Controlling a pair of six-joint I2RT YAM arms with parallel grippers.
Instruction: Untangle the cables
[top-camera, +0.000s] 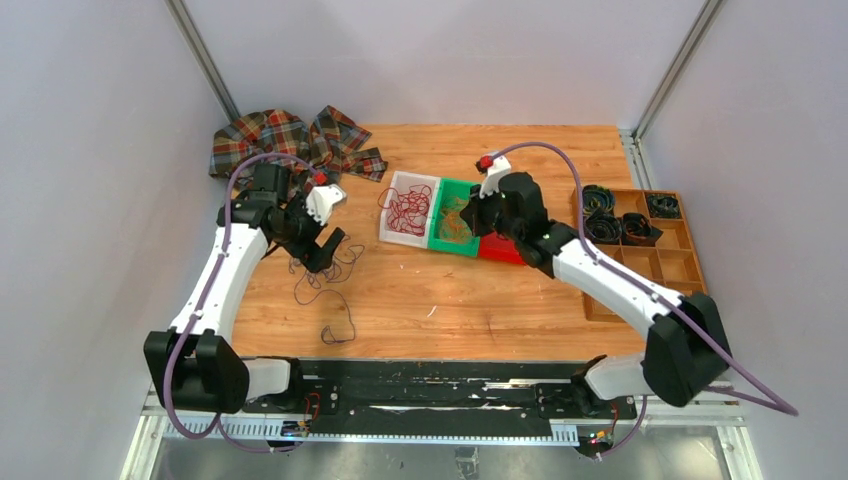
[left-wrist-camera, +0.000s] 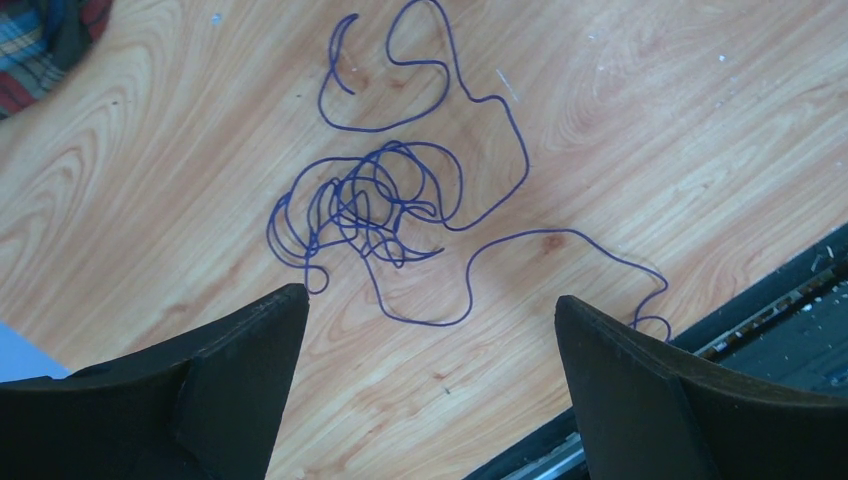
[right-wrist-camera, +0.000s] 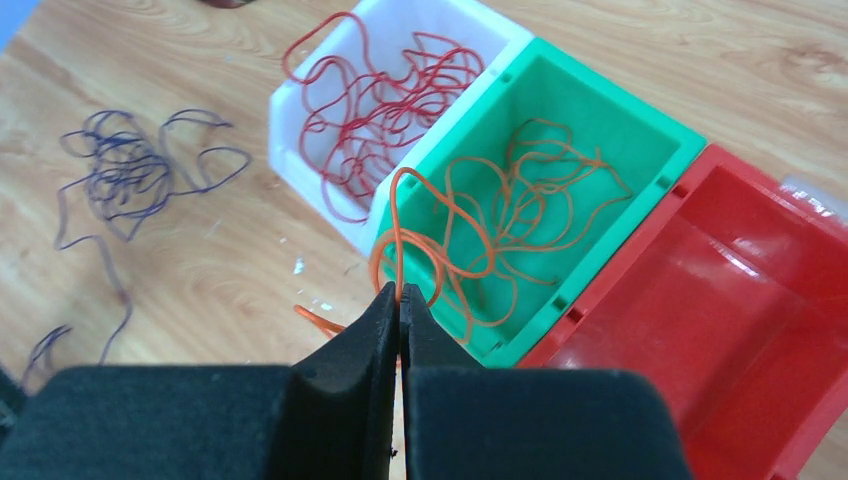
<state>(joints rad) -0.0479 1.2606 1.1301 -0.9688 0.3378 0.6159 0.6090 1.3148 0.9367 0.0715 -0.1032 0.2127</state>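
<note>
Purple cable (left-wrist-camera: 380, 210) on lt wood-grain table (top-camera: 450, 290), left. Red cable (right-wrist-camera: 385, 100) in white bin (right-wrist-camera: 290, 150), orange cable (right-wrist-camera: 520, 200) in green bin (right-wrist-camera: 600, 110); red bin (right-wrist-camera: 740, 300) on right. Far left: plaid cloth (top-camera: 275, 135), red/blue/dk green checks.

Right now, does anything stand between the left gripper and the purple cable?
Nothing visible does. The left gripper hangs open over the purple cable, which lies loose on the wooden table with only air between them.
</note>
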